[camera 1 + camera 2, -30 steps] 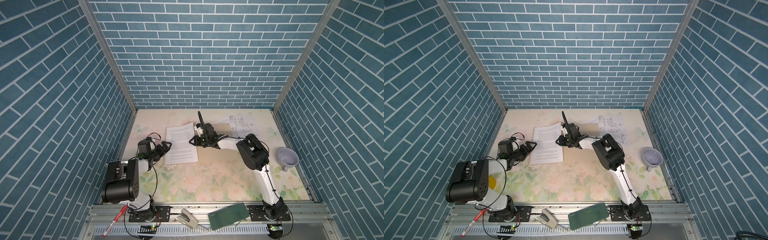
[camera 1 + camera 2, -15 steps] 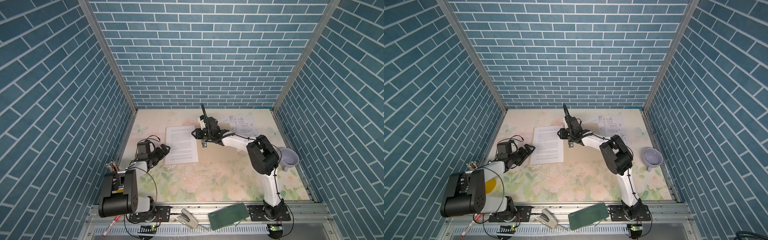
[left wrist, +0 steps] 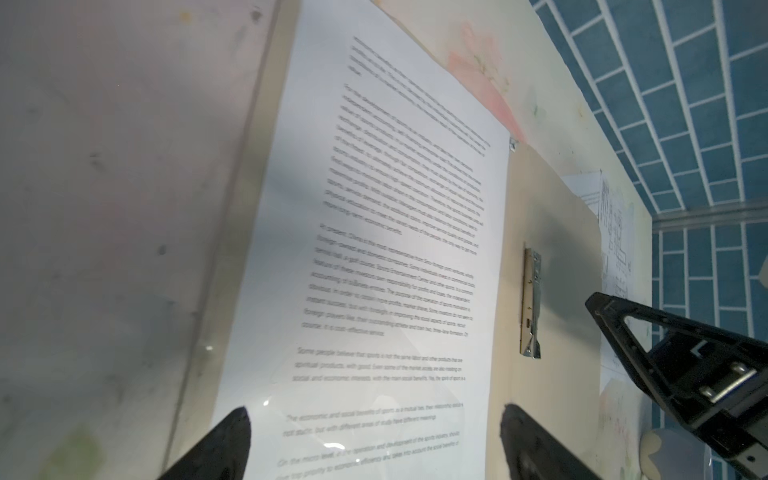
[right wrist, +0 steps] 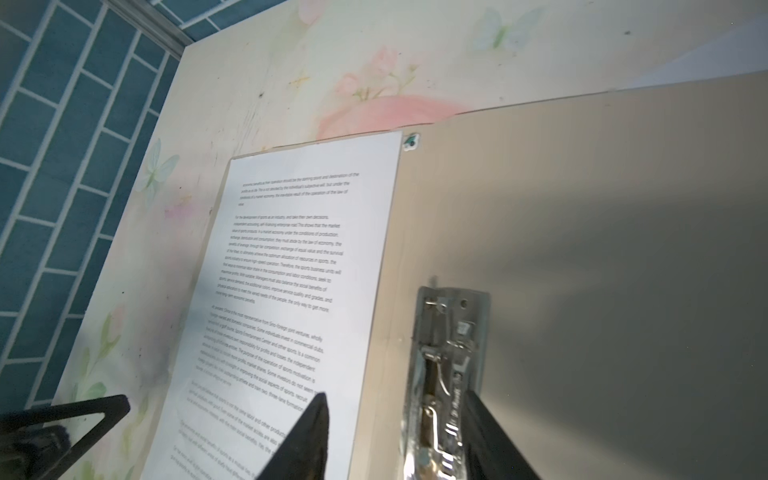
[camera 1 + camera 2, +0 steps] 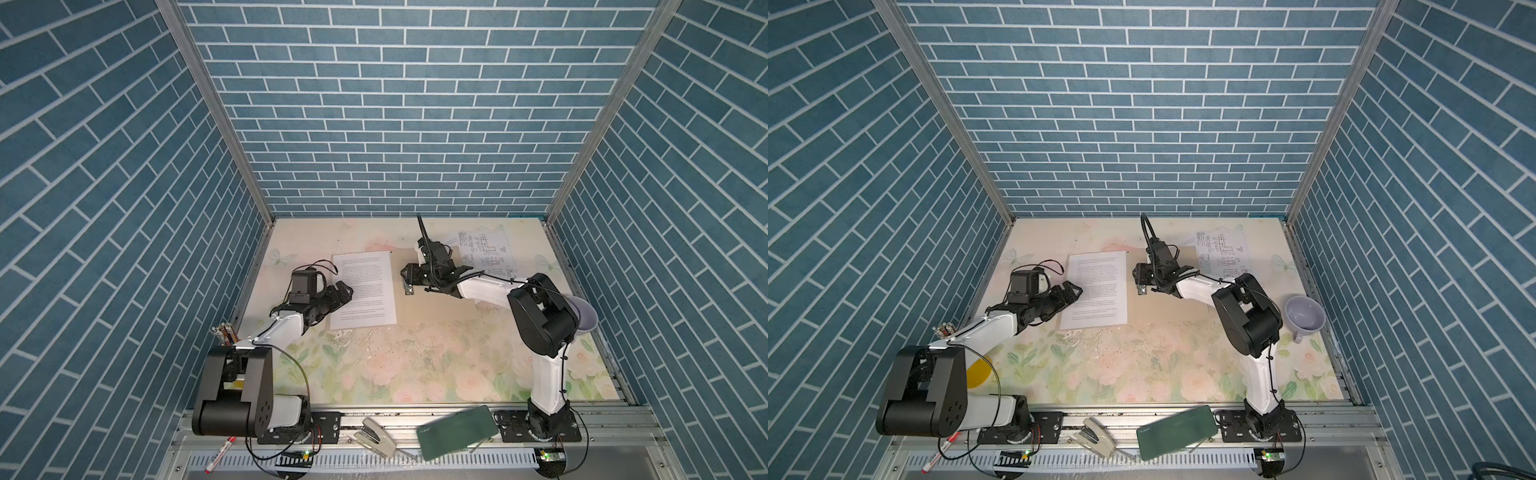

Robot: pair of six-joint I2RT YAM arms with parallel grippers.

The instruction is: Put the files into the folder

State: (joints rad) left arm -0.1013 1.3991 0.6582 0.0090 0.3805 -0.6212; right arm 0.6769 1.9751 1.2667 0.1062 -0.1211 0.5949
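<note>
Printed sheet: we see the white paper sheet of dense black print point(image 5: 363, 291) point(image 5: 1096, 289) lying flat on one half of the folder, just ahead of the left fingers and across the spine from the right fingers.
Diagram sheet: the white paper sheet with line diagrams point(image 5: 488, 253) point(image 5: 1223, 251) lies beyond the right fingers, at the folder's far corner. A second white corner shows beneath it, and we cannot tell what is printed on it.
Folder: the flat tan card folder point(image 5: 436, 309) point(image 4: 582, 249) lies open on the table, under both sets of fingers.
Clip: the small silver metal clip point(image 4: 446, 365) point(image 5: 408, 286) sits by the spine on the bare half, between the right fingers.
Right gripper: the right gripper point(image 4: 395, 399) is spread and grasps nothing. One finger point(image 4: 307, 440) is over the printed sheet's edge and the other is just beside the clip; we cannot tell whether that one touches it.
Left gripper: the left gripper point(image 5: 347, 291) point(image 3: 374, 411) is released, wide and empty. Its fingers point(image 3: 232, 444) are low over the printed sheet's edge, and we cannot tell whether they touch it.
Table: the pale floral table top point(image 5: 415, 365) carries the folder.
Farther out: a lilac cup point(image 5: 1304, 318) stands well to the right of the right fingers. A dark green flat case point(image 5: 457, 430), a grey stapler point(image 5: 376, 436) and a red-and-white marker point(image 5: 218, 453) lie at the front metal rail, well behind both grippers.
</note>
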